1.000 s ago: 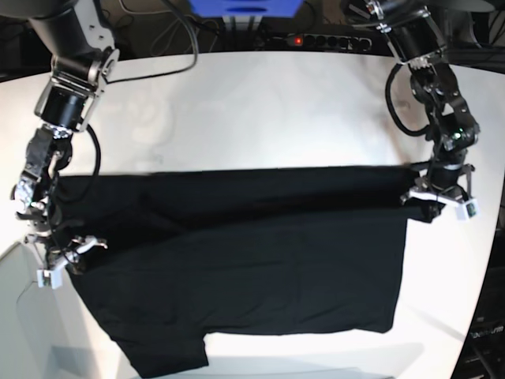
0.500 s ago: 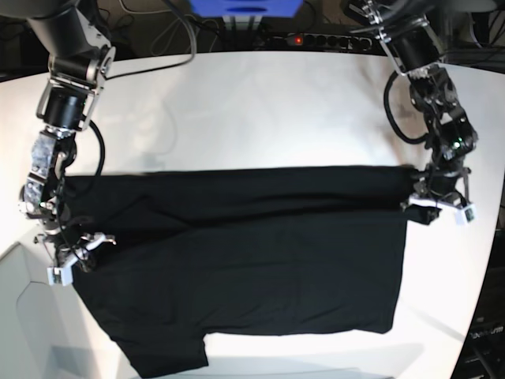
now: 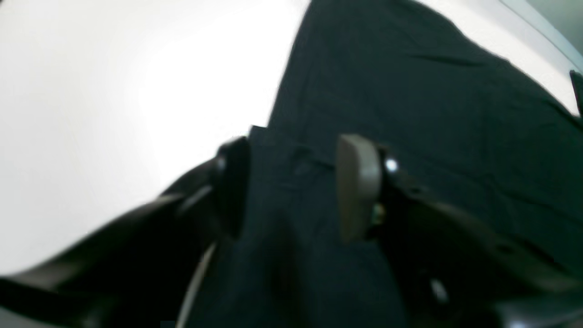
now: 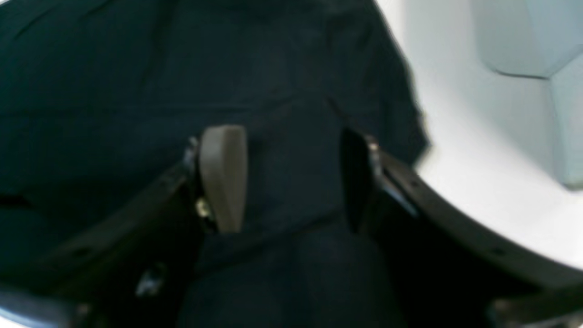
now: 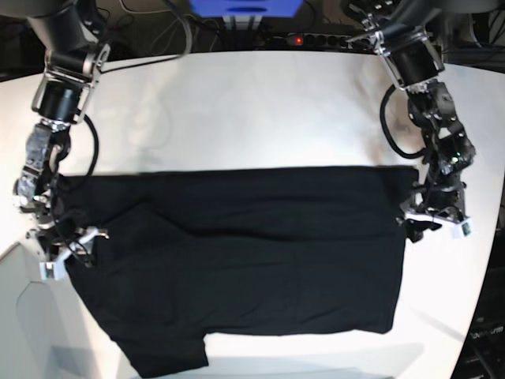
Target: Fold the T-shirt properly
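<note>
Fold edge flattened; the T-shirt (image 5: 245, 260) lies crosswise (sleeve toward camera).

I see the T-shirt (image 5: 245, 260), plain black cloth, lying spread flat across the near half of the white tabletop (image 5: 252, 110). Its upper edge runs nearly straight from side to side, a faint crease crosses it, and one sleeve juts out at the lower left.
</note>
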Controlling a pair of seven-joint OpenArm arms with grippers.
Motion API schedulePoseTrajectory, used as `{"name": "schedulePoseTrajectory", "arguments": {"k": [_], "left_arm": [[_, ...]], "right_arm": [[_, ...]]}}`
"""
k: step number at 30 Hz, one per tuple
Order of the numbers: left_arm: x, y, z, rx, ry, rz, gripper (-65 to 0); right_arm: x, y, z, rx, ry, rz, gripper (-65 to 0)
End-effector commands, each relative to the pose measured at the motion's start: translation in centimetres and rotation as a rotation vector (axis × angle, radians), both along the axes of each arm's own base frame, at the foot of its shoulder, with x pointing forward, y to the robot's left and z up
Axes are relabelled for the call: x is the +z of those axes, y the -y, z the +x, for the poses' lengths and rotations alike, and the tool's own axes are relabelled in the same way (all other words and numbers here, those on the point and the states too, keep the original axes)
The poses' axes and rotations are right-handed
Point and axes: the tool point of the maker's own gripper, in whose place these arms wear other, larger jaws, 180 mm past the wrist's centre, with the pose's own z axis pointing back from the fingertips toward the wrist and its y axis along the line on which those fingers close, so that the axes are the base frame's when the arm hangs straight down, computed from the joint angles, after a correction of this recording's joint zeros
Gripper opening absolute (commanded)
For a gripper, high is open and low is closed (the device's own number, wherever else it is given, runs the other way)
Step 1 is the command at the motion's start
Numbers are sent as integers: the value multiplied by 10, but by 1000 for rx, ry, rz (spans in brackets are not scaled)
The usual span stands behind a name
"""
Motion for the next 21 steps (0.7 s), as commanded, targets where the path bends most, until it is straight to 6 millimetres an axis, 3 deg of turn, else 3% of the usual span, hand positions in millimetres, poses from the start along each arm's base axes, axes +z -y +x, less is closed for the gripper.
{"name": "schedulePoseTrajectory", "arguments": {"k": [1, 9, 15, 19, 21], "left_arm": [[18, -3, 2, -1, 56, 28, -316], [-30, 4, -39, -2, -65, 8, -316], [-57, 5, -49, 13, -130, -26, -316], [-55, 0, -48, 35, -98, -14, -316], [-53, -3, -53, 39, -96, -2, -316]], "right_arm": [[27, 3, 10, -3, 84, -8, -298], [18, -4, -26, 26, 71, -64, -299], [4, -7, -52, 41, 38, -84, -299], [-6, -5, -62, 36, 15, -84, -296], [-6, 8, -68, -2, 14, -84, -295]]}}
